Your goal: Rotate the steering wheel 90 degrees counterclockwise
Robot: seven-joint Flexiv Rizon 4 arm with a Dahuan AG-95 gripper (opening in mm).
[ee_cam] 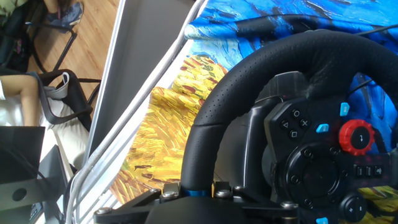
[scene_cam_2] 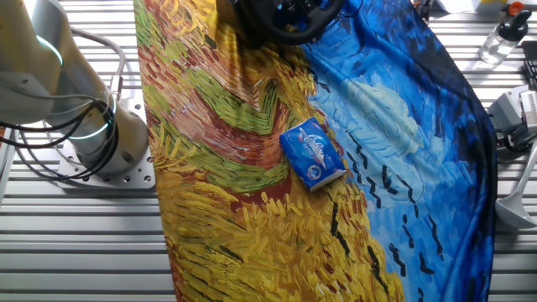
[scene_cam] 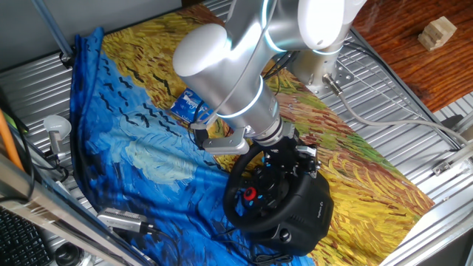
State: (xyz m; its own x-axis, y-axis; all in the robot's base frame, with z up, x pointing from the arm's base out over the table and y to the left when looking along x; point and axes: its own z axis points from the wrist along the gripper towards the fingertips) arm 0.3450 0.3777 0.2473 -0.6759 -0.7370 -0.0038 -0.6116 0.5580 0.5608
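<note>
Painted cloth (scene_cam: 148, 159) is covering the table, gripper (scene_cam: 284, 159) reaching onto the steering wheel (scene_cam: 255, 196) rim, wheel sitting top-edge in the other fixed view; hand view is hiding finger state, so grip firmly, arc around hub.

The arm (scene_cam: 229, 66) is glossy silver-white with rounded links, glowing cyan joint rings and a black hand (scene_cam: 284, 159).

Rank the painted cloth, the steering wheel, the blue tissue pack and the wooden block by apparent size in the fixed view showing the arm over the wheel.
1. Painted cloth
2. Steering wheel
3. Blue tissue pack, partly hidden by the arm
4. Wooden block
The last two look close; the pack is partly hidden, so their order is unsure.
</note>
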